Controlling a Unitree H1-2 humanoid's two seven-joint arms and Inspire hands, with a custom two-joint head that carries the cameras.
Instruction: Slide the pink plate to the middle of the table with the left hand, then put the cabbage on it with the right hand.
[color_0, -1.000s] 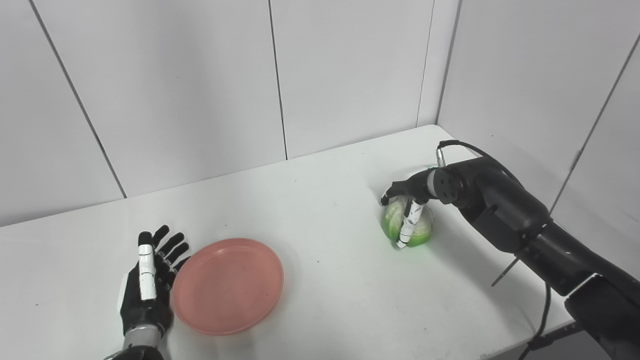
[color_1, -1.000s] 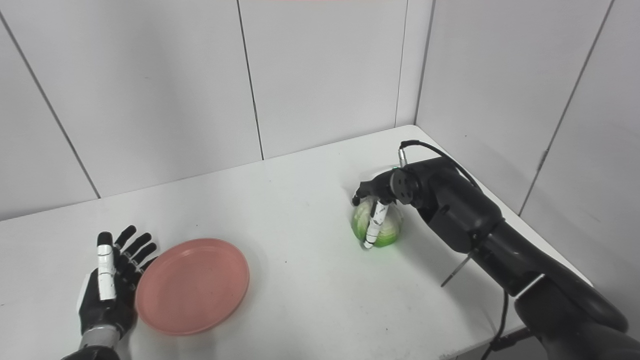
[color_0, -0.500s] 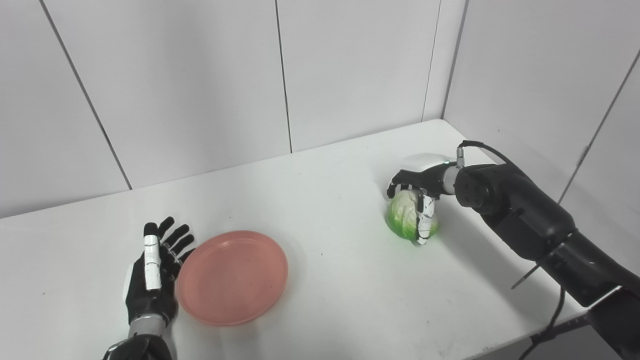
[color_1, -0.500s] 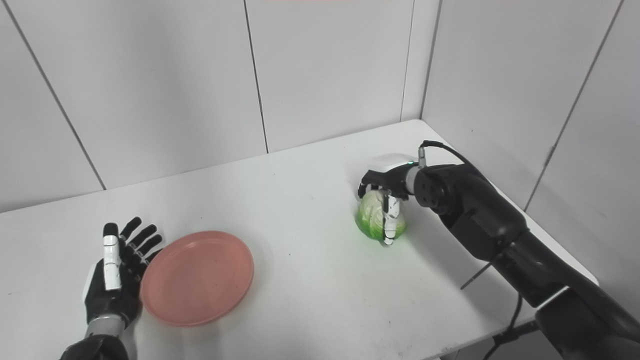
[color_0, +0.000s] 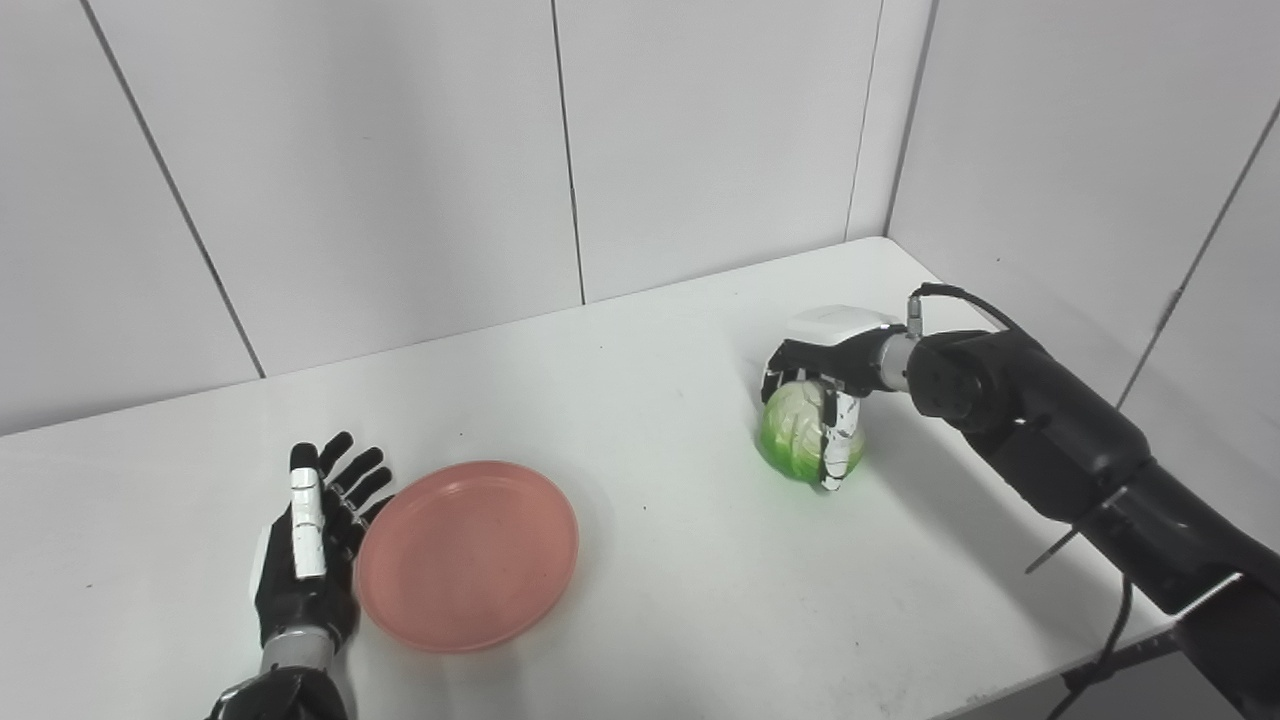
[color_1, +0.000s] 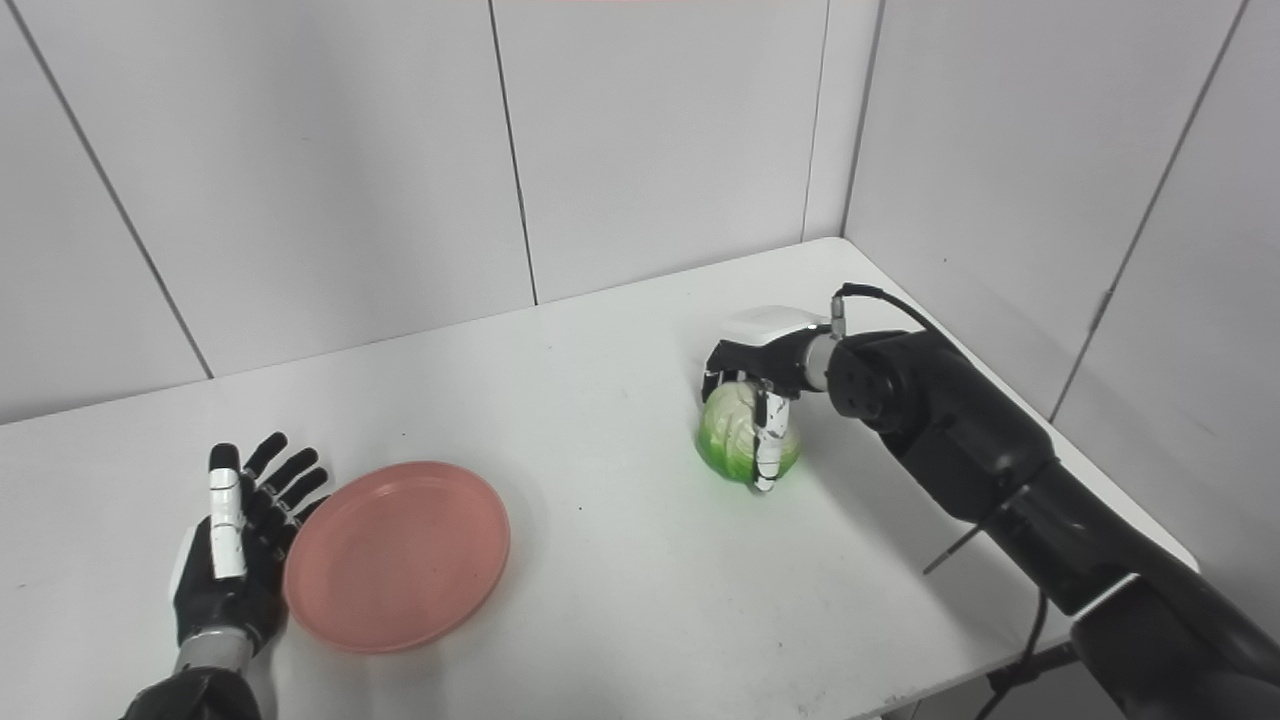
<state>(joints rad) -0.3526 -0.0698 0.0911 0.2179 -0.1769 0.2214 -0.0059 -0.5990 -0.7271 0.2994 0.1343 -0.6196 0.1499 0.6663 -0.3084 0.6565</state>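
Note:
The pink plate (color_0: 467, 555) lies flat on the white table (color_0: 650, 400), left of its middle. My left hand (color_0: 308, 545) stands open beside the plate's left rim, fingers spread and pointing away from me, touching or nearly touching the rim. On the right, the green and pale cabbage (color_0: 795, 433) is held in my right hand (color_0: 828, 385), whose fingers wrap over its top and its near side. The cabbage hangs just above the table or barely touches it; I cannot tell which.
White wall panels close off the back and the right side of the table. The table's right edge (color_0: 1040, 480) runs under my right forearm. A black cable (color_0: 960, 298) loops off the right wrist.
My right hand has carried the cabbage a little to the left, and the cabbage has turned in its grip. The left hand and the plate have stayed put. The camera shifted earlier.

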